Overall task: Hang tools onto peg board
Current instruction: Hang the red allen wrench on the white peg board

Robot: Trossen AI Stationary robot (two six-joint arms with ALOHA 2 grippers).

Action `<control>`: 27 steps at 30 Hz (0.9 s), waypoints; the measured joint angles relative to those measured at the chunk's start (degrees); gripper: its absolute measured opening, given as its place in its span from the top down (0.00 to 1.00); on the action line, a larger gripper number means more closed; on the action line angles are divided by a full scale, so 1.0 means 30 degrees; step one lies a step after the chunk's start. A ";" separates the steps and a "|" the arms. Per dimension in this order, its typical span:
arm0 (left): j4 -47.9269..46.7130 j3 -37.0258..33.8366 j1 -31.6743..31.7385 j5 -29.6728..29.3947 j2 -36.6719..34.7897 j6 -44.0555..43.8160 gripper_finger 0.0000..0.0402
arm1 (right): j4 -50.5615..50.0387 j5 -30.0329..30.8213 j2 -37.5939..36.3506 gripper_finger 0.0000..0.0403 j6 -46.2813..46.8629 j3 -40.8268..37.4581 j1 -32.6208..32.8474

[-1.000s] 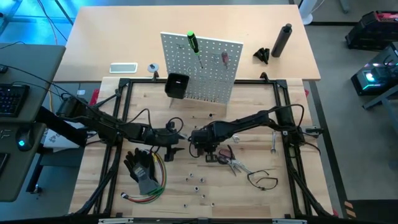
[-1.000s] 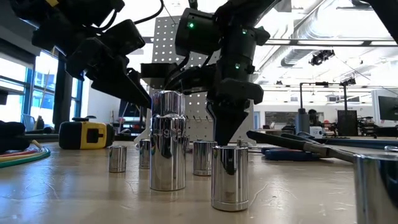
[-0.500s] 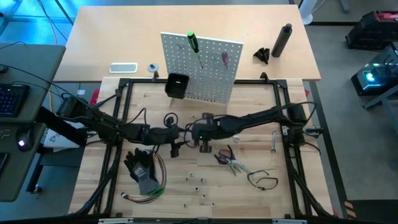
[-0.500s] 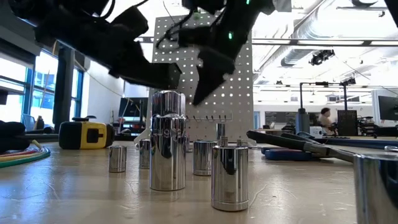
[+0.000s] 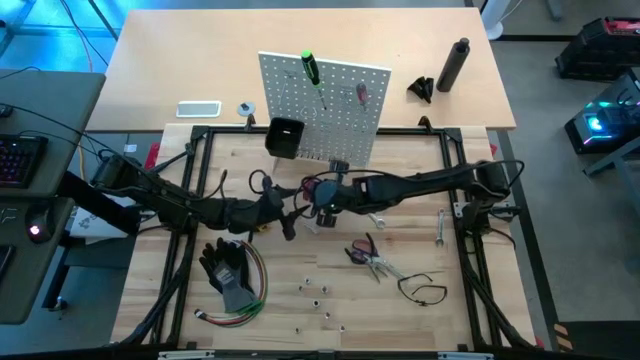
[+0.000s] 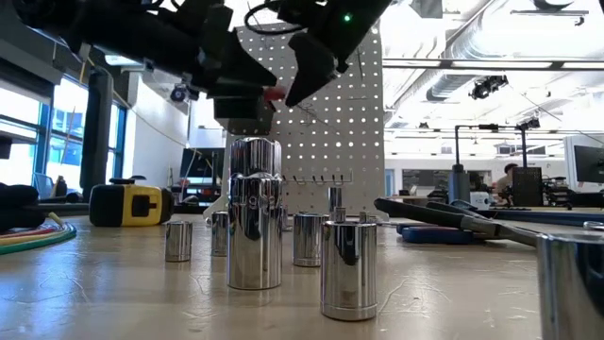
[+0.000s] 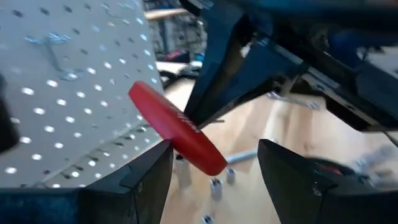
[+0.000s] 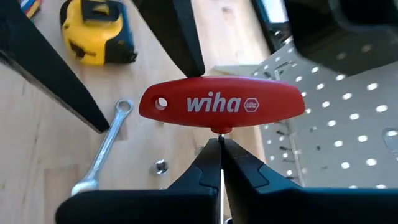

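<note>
1. Right tool point(image 8: 221, 163) clamped tight on the thin metal shaft of a red T-handle driver point(image 8: 221, 104); handle sits crosswise just past the fingertips, branded side facing the wrist camera; hole through one end of the handle.
2. In the high view the right tool point(image 5: 322, 193) holds the driver above the desk point(image 5: 420, 330), just in front of the peg board point(image 5: 340, 110); not yet on a hook.
3. Left tool point(image 7: 211, 180) has its fingers spread apart with nothing between them; it sits close beside the driver, red handle right ahead of it; in the high view it is at point(image 5: 278, 205), near the right tool.
4. Handling, as judged: driver looks light and rigid; smooth plastic handle, likely slippery if pinched on its curve; bare shaft is narrow, so the driver could swivel in the present grip.
5. Better hold, as judged: the middle of the handle for control, leaving the end hole free for a peg.
6. Elsewhere: green-handled screwdriver point(image 5: 311, 68) already on the board; black bin point(image 5: 284, 137) on its front; yellow tape measure point(image 6: 131, 204), a wrench point(image 8: 104, 146), red-handled pliers point(image 5: 368, 258) and a thin black loop point(image 5: 425, 289) lie on the desk.
</note>
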 joint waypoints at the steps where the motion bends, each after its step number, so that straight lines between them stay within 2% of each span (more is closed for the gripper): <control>1: 0.0290 0.0000 0.0000 -0.0075 0.0000 0.0270 0.43 | 0.0110 0.0021 -0.0061 1.00 -0.0072 0.0000 -0.0059; 7: 0.2075 0.0007 0.0003 -0.0696 -0.0001 0.0863 0.43 | 0.0818 0.0056 -0.0106 1.00 -0.0635 0.0000 -0.0131; 20: 0.1566 0.0080 0.0882 -0.1263 -0.0007 -0.0602 0.44 | 0.1872 0.0868 -0.0106 1.00 -0.1984 0.0000 0.0362; 23: 0.1453 0.0080 0.0882 -0.1258 -0.0007 -0.0602 0.49 | 0.1939 0.1076 -0.0106 1.00 -0.2104 0.0007 0.0430; 27: 0.1460 0.0080 0.0889 -0.0386 -0.0007 -0.0506 0.61 | 0.1971 0.1068 -0.0106 1.00 -0.2126 0.0007 0.0423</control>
